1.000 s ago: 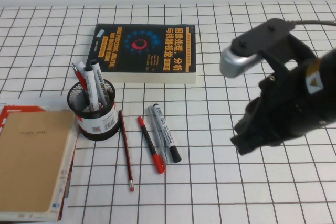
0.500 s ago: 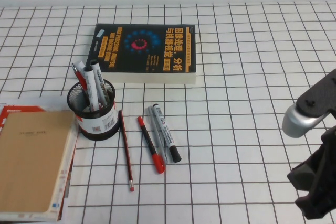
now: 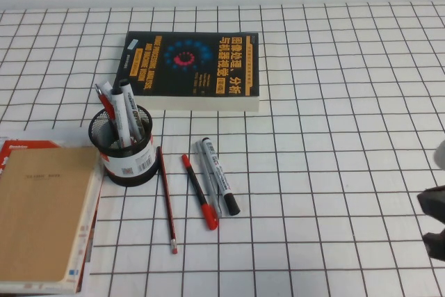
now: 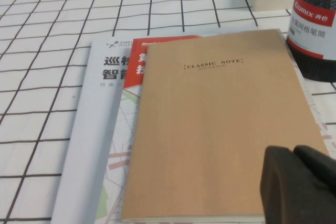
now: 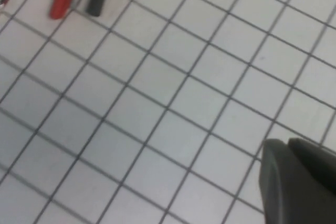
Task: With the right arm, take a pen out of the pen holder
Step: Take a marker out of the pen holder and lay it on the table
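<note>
- Right gripper (image 5: 287, 148) is closed and empty, positioned at the table's (image 3: 334, 102) right edge, well apart from the pen holder (image 3: 124, 145);
- Left gripper (image 4: 293, 153) is closed, positioned over the notebook (image 4: 220, 124);
- Pens (image 3: 119, 113) are seated in the pen holder.

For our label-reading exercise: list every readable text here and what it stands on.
"CLASSIC NOTE": tan notebook.
"Comix": pen holder label.
Black book: Chinese title, too small.
Booklets: Chinese, partly covered.
Left hand over notebook; right hand at far right: no text.
</note>
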Tool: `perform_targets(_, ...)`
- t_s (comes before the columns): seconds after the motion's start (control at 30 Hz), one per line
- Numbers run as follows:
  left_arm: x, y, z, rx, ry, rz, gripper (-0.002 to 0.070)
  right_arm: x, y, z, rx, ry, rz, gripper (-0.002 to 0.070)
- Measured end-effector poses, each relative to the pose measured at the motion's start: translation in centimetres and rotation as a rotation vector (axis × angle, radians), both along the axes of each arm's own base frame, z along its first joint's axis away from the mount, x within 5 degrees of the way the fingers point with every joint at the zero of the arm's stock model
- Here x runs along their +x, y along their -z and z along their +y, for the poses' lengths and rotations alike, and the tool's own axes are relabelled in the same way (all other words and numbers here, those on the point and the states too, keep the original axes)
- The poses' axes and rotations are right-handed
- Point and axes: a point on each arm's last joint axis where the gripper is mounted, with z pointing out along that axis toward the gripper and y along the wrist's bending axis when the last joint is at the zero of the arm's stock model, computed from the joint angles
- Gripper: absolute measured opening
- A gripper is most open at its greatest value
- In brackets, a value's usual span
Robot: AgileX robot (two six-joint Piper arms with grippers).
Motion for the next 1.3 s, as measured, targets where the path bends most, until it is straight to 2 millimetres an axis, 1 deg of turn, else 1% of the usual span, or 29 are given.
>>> perform_targets(0.07,0.0,0.0,0.0,0.0,0.0,0.0,-0.0004,-0.1,2.0,-1.5,0.028,0.071,-0.05,-0.0015)
perform_targets(0.17,0.0,0.0,0.0,0.0,0.0,0.0,-0.0004,-1.0,4.7,-4.0,0.075,0.192,-0.156,-0.0015)
perform_targets(0.3,0.0,0.0,0.0,0.0,0.0,0.0,-0.0004,-3.4,7.2,-6.8,0.123,0.341,-0.316,-0.0015)
perform_targets(0.4,0.0,0.0,0.0,0.0,0.0,0.0,-0.0004,-5.3,8.7,-8.0,0.143,0.431,-0.406,-0.0015)
perform_targets(0.53,0.0,0.0,0.0,0.0,0.0,0.0,-0.0004,-7.3,10.6,-8.7,0.199,0.513,-0.478,-0.0015)
perform_targets(0.7,0.0,0.0,0.0,0.0,0.0,0.0,-0.0004,-8.7,12.1,-8.8,0.242,0.528,-0.573,-0.0015)
perform_targets(0.87,0.0,0.0,0.0,0.0,0.0,0.0,-0.0004,-9.4,12.2,-8.7,0.26,0.522,-0.624,-0.0015)
perform_targets(1.3,0.0,0.0,0.0,0.0,0.0,0.0,-0.0004,-9.7,13.1,-8.8,0.199,0.518,-0.538,-0.0015)
